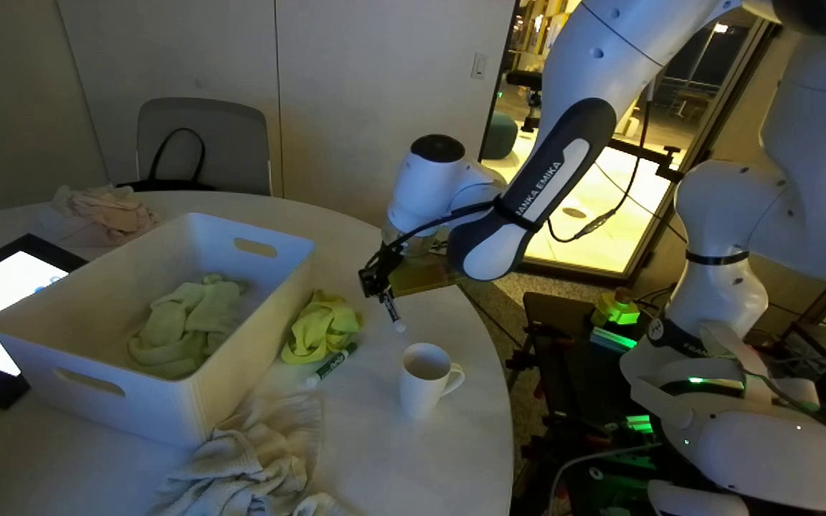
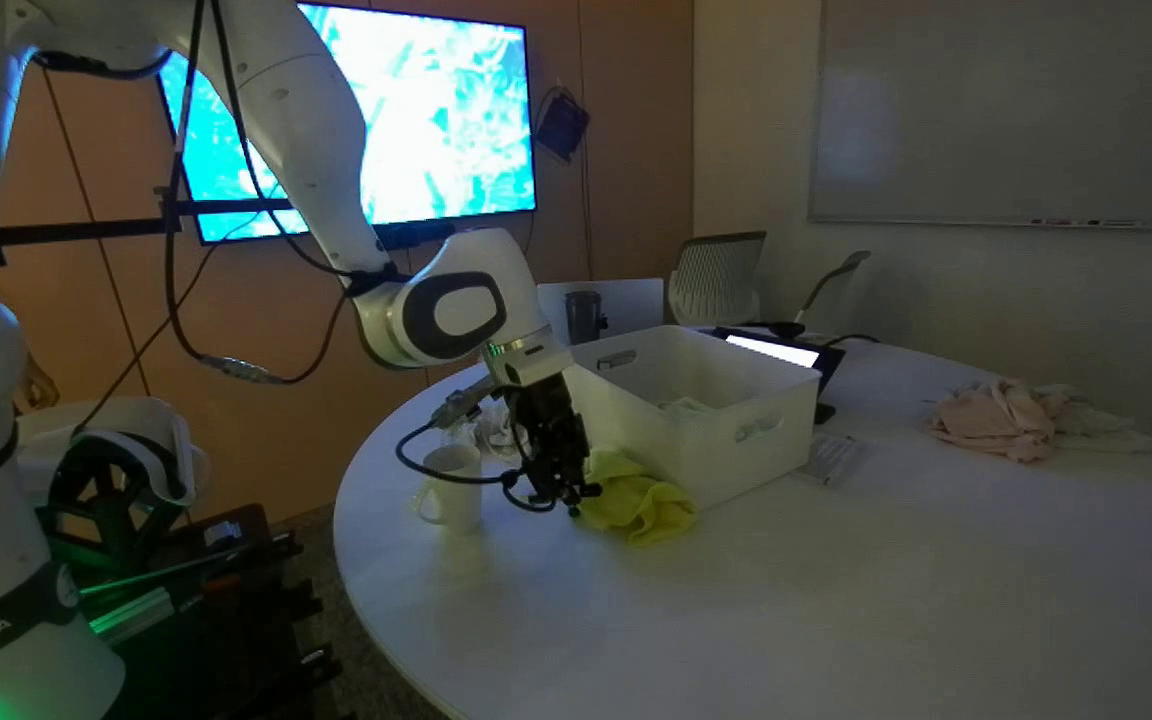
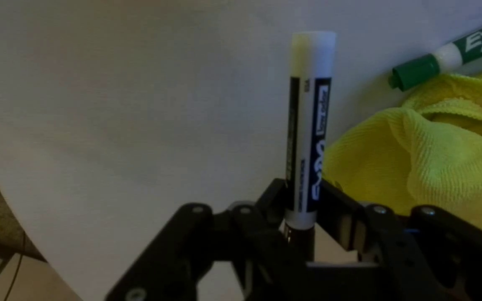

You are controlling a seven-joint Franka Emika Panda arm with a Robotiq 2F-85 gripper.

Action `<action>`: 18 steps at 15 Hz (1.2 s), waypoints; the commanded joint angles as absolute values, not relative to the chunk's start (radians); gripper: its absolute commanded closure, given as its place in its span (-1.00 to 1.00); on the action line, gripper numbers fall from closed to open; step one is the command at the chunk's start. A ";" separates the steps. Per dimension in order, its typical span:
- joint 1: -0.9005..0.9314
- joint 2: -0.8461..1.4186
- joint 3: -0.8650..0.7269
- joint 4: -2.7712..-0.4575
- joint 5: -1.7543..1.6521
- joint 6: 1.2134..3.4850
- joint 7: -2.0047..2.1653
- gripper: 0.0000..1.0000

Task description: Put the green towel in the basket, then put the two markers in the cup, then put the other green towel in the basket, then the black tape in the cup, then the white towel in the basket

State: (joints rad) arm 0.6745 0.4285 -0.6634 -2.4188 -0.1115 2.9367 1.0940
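While the gripper (image 3: pixel 302 195) clasps a black Expo marker (image 3: pixel 310 121), pale-green towel (image 1: pixel 187 322) inside the white tub (image 1: pixel 158 401), lime towel (image 1: pixel 321 328) beside it, white mug (image 1: pixel 419 390) apart from it.

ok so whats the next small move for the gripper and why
I'd probably ease the black marker across until it is above the rim of the cup. The gripper has it pinched close to one end, and the cup stands upright with its mouth open, but the marker is not over it yet.
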 commanded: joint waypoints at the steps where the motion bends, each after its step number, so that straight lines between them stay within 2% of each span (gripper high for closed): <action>1: 0.782 0.380 -0.779 -2.453 -0.208 2.942 1.169 0.80; 7: 0.923 0.324 -0.903 -2.511 -0.290 2.961 1.174 0.80; 18: 1.096 0.290 -0.974 -2.602 -0.344 3.032 1.190 0.80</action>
